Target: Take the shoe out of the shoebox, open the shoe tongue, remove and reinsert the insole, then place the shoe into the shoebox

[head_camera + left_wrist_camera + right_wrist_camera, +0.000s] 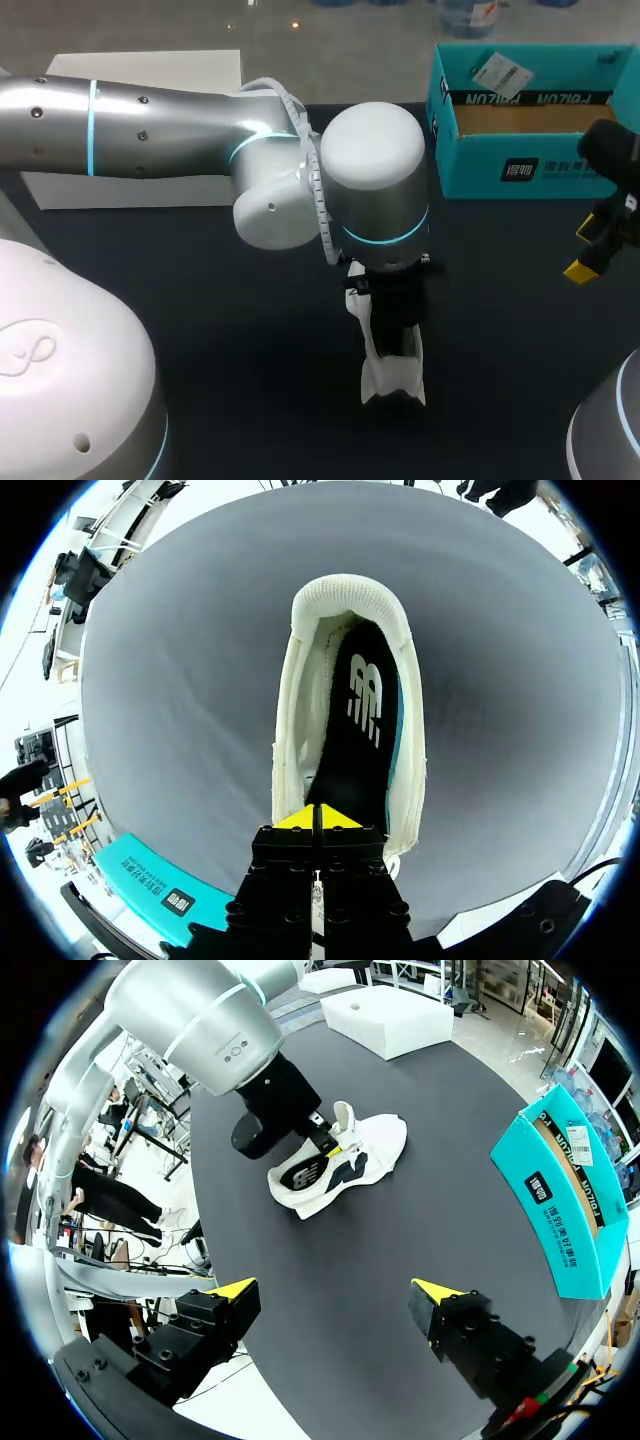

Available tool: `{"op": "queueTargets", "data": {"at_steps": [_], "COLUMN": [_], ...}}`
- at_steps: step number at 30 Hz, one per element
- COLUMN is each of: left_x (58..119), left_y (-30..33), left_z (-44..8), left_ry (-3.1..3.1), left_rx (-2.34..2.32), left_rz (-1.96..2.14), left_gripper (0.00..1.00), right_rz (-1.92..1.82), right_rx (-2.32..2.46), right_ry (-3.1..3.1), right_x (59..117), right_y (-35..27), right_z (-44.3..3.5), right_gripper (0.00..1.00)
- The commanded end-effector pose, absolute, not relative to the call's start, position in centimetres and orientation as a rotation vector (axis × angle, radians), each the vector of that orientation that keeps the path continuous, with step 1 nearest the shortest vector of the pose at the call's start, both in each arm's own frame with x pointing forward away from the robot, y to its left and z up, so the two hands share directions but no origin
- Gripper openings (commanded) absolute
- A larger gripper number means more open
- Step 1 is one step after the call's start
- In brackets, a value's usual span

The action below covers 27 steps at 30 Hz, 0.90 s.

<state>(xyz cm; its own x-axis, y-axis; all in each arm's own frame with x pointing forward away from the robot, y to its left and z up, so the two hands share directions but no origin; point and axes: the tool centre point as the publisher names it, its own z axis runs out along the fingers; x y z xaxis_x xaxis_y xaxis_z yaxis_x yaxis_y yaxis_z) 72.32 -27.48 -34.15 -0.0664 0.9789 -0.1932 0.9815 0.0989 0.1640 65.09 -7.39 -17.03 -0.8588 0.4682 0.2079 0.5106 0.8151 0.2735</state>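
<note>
White mesh sneaker runs lengthwise straight out from the left gripper, tips closed above its black insole; right gripper sits spread wide, well apart.

On the teal shoebox I see white lettering upside down along the inner rim, a black logo patch on the front wall and what looks like a barcode sticker, while the black insole bears a white logo.
</note>
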Motion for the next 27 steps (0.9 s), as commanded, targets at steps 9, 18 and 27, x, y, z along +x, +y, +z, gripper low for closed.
{"op": "queueTargets", "data": {"at_steps": [9,18,27], "left_x": [72.2,71.9,71.5], "left_y": [-26.9,-26.3,-26.2], "left_z": [-34.5,-34.5,-34.5], "left_ry": [2.116,2.118,2.116], "left_rx": [1.956,1.953,1.954], "left_rz": [0.041,0.068,0.072], "left_gripper": [0.56,1.0,1.0], "right_rz": [-0.482,-0.482,-0.482], "right_rx": [-0.777,-0.777,-0.777], "right_ry": [-2.865,-2.865,-2.865], "right_x": [65.3,65.3,65.3], "right_y": [-7.3,-7.3,-7.3], "right_z": [-17.1,-17.1,-17.1], "right_gripper": [1.0,1.0,1.0]}}
